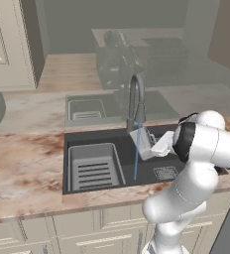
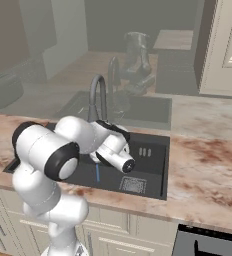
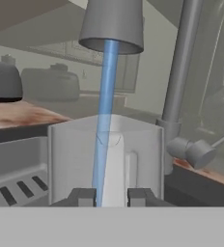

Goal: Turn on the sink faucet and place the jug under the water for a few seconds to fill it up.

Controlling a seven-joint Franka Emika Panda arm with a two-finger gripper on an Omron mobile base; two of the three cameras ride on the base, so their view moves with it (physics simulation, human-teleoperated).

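The translucent jug (image 3: 106, 159) hangs tilted right under the nozzle of the sink faucet (image 3: 113, 26), with my gripper (image 3: 112, 197) shut on its near side by the handle. A thin blue stream of water (image 3: 106, 82) drops from the nozzle into the jug's open top. From the left base view, the jug (image 1: 143, 141) sits just below the faucet (image 1: 136, 99), above the black sink (image 1: 142, 174), and the water (image 1: 136, 161) runs on down toward the basin floor. In the right base view my arm covers the jug; the faucet (image 2: 97, 95) and water (image 2: 97, 173) show beside it.
A ribbed grey rack (image 1: 93, 166) fills the sink's left part and a square drain grate (image 1: 165, 172) lies at its right. The faucet's lever (image 3: 196, 153) sticks out beside the stem. A silver toaster (image 2: 5, 87) stands on the marbled counter (image 1: 23, 168).
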